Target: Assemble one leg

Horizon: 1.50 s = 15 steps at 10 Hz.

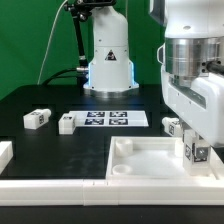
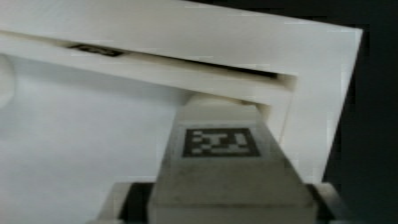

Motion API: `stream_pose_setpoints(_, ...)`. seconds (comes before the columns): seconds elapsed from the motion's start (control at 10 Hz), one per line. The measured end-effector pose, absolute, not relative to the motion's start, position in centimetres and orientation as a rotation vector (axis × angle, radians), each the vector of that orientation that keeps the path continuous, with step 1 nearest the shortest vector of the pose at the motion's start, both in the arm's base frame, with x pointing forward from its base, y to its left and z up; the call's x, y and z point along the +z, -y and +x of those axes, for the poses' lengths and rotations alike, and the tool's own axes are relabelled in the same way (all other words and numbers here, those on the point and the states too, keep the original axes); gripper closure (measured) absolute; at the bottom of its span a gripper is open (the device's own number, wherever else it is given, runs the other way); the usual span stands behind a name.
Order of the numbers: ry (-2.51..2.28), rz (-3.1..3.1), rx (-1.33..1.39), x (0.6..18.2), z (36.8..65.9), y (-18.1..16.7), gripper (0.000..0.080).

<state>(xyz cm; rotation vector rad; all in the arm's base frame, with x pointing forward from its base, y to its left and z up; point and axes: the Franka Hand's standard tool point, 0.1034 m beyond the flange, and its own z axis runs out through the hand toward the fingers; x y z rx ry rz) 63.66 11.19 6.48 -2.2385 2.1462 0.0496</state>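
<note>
Counter (image 1: 40,100): black surface carrying every item below.

Panel (image 1: 150,160): large white tray-like piece with a raised rim, at the 5 o'clock part of the exterior view. In the wrist view its rim corner (image 2: 267,85) lies just beyond the held part.

Marker board (image 1: 108,119): thin, flat, white, near centre; several black-and-white tags.

Leg in hand (image 1: 198,152): small white tagged block at 4 o'clock, upright over the panel's near right corner as the exterior view's right shows it. The wrist view shows its tag face (image 2: 221,141) pointing back toward the camera.

Tool (image 1: 196,150): clenched on this leg (fingers flank it in the wrist view).

Spare legs, lying loose: one at 9 o'clock (image 1: 37,118), one beside the marker board (image 1: 67,123), one behind the tool (image 1: 172,126).

Step, by judgement: holding the leg still at the panel corner; whether it touches the panel cannot be told. Next move likely calls for letting go of the leg, then a fresh grip.

Writing: none legible; only square coded tags, no brands.
</note>
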Motion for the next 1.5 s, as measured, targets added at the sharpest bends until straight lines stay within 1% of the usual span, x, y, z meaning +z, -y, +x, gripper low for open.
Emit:
stream_pose_setpoints(0.1, -2.196, -2.194, 0.056, 6.5, 63.6, -11.3, 0.0506)
stream_pose_setpoints(0.3, -2.149, -2.239, 0.054, 6.5, 63.6, -11.3, 0.0497)
stream_pose_setpoints(0.4, -2.147, -2.241, 0.054, 6.5, 63.6, -11.3, 0.032)
stream_pose_setpoints(0.5, -1.998, -2.373, 0.047, 6.5, 63.6, -11.3, 0.0188)
stream_pose_setpoints(0.6, -1.826, -2.505, 0.045, 6.5, 63.6, -11.4, 0.0188)
stream_pose_setpoints(0.7, -1.698, -2.593, 0.048, 6.5, 63.6, -11.6, 0.016)
stream_pose_setpoints(1.0, -1.255, -2.847, 0.024, 6.4, 63.4, -12.4, 0.0151)
stream_pose_setpoints(1.2, -0.825, -3.023, 0.009, 6.4, 63.4, -12.6, 0.015)
stream_pose_setpoints(1.5, -0.338, -3.13, 0.032, 6.8, 63.6, -11.6, 0.015)
